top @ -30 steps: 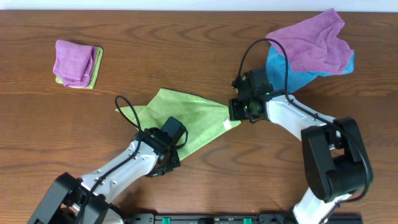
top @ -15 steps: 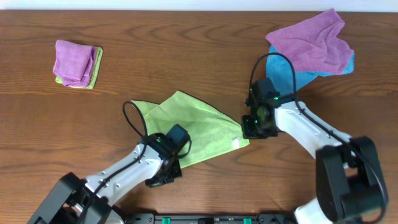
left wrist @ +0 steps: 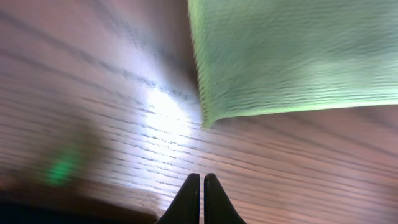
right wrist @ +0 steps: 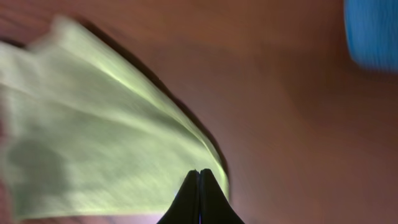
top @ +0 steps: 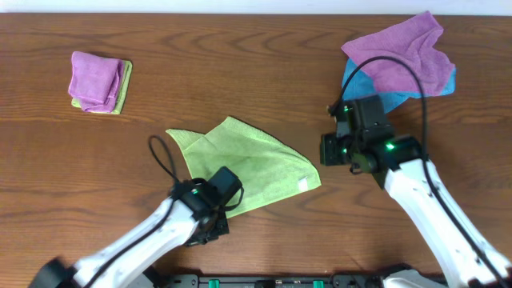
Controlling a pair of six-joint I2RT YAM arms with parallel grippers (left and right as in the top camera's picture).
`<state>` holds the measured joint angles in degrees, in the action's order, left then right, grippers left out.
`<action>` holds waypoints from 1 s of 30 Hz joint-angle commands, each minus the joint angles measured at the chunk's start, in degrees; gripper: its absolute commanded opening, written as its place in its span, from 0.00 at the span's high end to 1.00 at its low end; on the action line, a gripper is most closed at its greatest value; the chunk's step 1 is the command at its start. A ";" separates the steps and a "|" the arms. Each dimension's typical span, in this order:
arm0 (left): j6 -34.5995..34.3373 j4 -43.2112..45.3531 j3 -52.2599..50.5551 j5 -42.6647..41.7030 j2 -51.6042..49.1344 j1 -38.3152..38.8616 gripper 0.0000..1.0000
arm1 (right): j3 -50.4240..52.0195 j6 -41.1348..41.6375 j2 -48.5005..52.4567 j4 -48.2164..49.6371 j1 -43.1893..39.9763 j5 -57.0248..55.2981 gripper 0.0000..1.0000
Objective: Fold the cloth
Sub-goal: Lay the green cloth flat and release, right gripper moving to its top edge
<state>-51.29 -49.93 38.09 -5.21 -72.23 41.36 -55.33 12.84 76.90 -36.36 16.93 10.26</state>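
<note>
- if you look down from overhead at the middle of the wooden surface [top: 240, 64], what lies there?
- the cloth [top: 244, 164], yellow-green, folded over on itself and turned like a diamond. its white tag [top: 305, 185] sits at the edge by the right corner.
- is either hand on it?
- the left hand [left wrist: 200, 190] has its two fingers pressed together with nothing between them. in its wrist view a corner of the cloth lies ahead of the tips, apart from them, with bare wood between. from overhead the black end of the left arm overlaps the cloth's near edge, and the fingertips are hidden there.
- and the other one?
- the right hand [right wrist: 199, 186] is pressed together too. its wrist view is blurred. the tips show against the cloth's edge, and i cannot tell whether they touch it. from overhead that hand sits just beside the cloth's right corner, and the corner lies flat on the wood.
- anything else around?
- at the far right a purple cloth [top: 400, 48] lies crumpled, partly over a blue cloth [top: 360, 86]. at the far left there is a small folded pile [top: 98, 78], purple on top with a yellow-green edge under it. both are well apart from the cloth.
</note>
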 commanded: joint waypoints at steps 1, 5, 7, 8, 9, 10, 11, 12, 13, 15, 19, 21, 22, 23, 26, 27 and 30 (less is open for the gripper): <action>-0.85 -0.55 2.82 5.51 6.58 0.13 0.94 | 0.15 -3.91 0.83 4.46 -0.09 7.89 0.99; -0.83 -0.33 2.93 7.37 14.38 0.11 0.94 | 0.13 -3.91 5.70 13.20 2.56 11.69 0.99; -0.81 -0.48 2.93 8.59 17.64 0.11 0.94 | -0.17 -3.89 9.09 17.90 4.96 11.85 0.98; -0.83 -0.59 2.93 8.79 19.15 0.11 0.94 | -0.70 -3.91 10.86 19.71 6.19 11.80 0.99; -0.83 -0.68 2.93 8.79 20.22 0.11 0.94 | -1.55 -3.91 12.76 21.18 7.32 11.69 0.99; -0.83 -0.79 2.93 8.76 20.92 0.11 0.94 | -2.80 -3.91 14.80 22.08 8.31 11.58 0.99; -0.83 -0.87 2.93 8.76 21.42 0.11 0.94 | -4.11 -3.91 16.57 22.45 8.96 11.58 0.99; -0.83 -0.98 2.93 8.63 21.75 0.11 0.94 | -5.97 -3.91 18.91 22.53 9.68 11.58 0.99; -0.81 -1.09 2.93 8.61 21.79 0.11 0.94 | -7.76 -3.93 20.90 22.40 10.21 11.61 0.98; -0.72 -1.33 2.93 8.37 21.79 0.11 0.94 | -11.69 -3.93 25.07 21.86 11.10 11.63 0.99; -0.11 -1.46 2.91 8.39 21.77 0.11 0.94 | -19.52 -4.15 32.39 20.90 12.68 12.04 0.99; -0.11 -1.49 2.91 8.44 21.79 0.11 0.94 | -21.99 -4.37 35.06 20.72 13.49 12.52 0.99; -0.13 -1.46 2.91 8.44 21.77 0.11 0.94 | -23.19 -4.39 36.59 20.59 13.99 12.50 0.99; -0.11 -1.44 2.91 8.48 21.77 0.11 0.94 | -24.26 -4.39 38.07 20.46 14.49 12.52 0.99; 0.28 -1.46 2.91 8.63 21.77 0.11 0.94 | -26.36 -4.39 41.59 20.48 16.00 12.96 0.99; 0.28 -1.49 2.91 8.63 21.77 0.13 0.94 | -26.75 -4.39 42.36 20.50 16.41 13.07 0.99; 0.28 -1.46 2.91 8.63 21.77 0.13 0.94 | -27.58 -4.81 44.11 20.59 17.73 13.55 0.99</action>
<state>-51.20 -51.16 40.32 1.96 -50.52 41.36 -81.06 9.39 119.57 -15.62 33.45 22.63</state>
